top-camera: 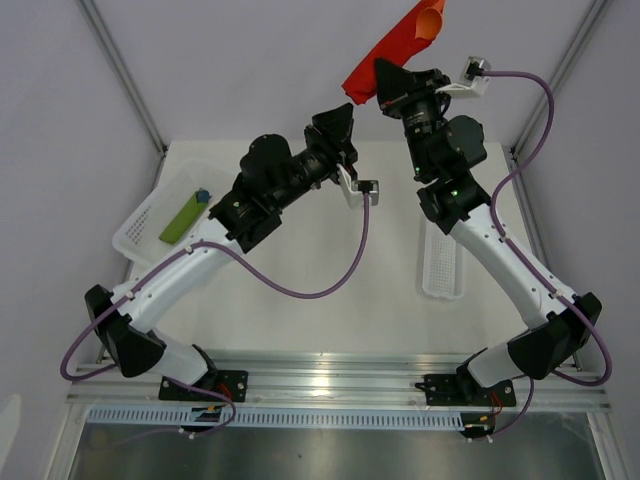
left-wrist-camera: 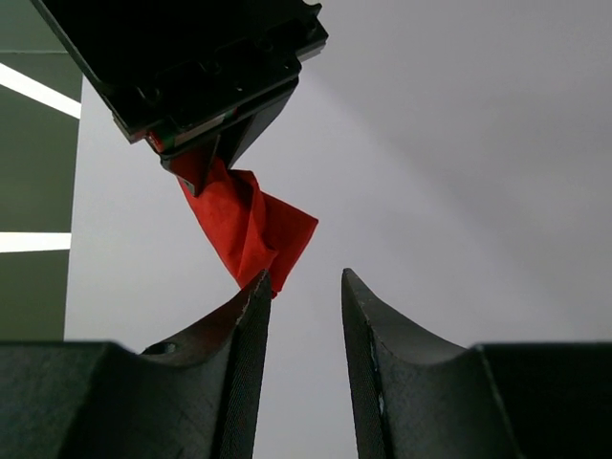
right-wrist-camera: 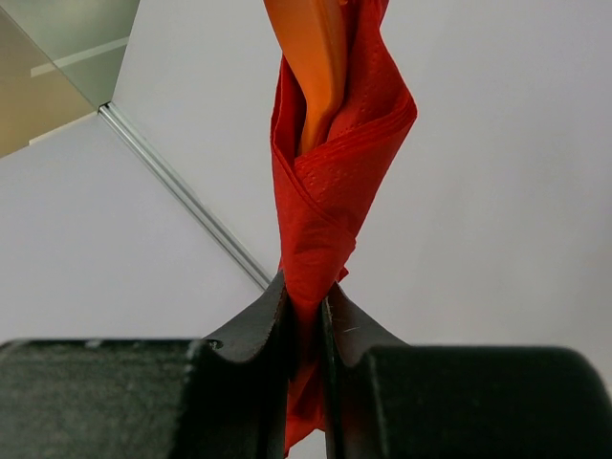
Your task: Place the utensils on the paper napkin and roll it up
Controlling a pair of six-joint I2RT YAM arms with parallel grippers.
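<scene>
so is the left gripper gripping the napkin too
No, the left gripper is open and empty; only the right gripper clamps the rolled red napkin.

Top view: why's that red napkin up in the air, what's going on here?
The right gripper is clamped on the paper napkin, which is twisted into a roll around an orange utensil that pokes out of one end, and it holds the bundle raised in the air. The left gripper is open and empty, pointed at the napkin's loose lower end, close beside it.

I see the paper napkin (right-wrist-camera: 330, 191) twisted into a red roll, pinched in the right gripper (right-wrist-camera: 306, 292), an orange utensil (right-wrist-camera: 311, 67) poking from its top
</scene>
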